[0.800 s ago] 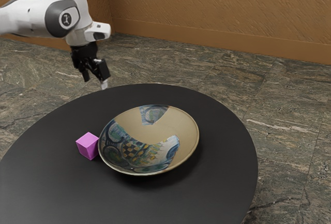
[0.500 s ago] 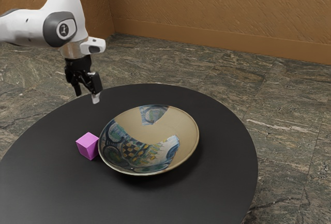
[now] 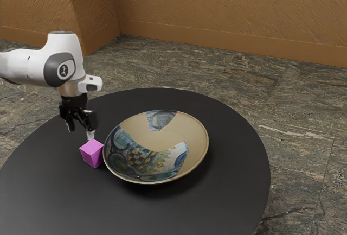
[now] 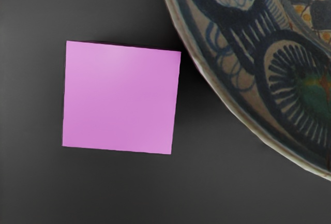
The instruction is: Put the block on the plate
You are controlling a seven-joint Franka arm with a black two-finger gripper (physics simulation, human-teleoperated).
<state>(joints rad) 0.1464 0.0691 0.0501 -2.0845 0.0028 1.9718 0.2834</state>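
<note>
While the gripper hangs over the desk, pointing down with its fingers standing apart and nothing held, the block sits on the black desktop just beneath it. The block is pink, flat on its base, and just beside the plate, outside its rim. In the wrist view one corner of its square top comes right up to that rim; whether they touch, I cannot tell. The plate is wide and tan, with blue patterned patches.
</note>
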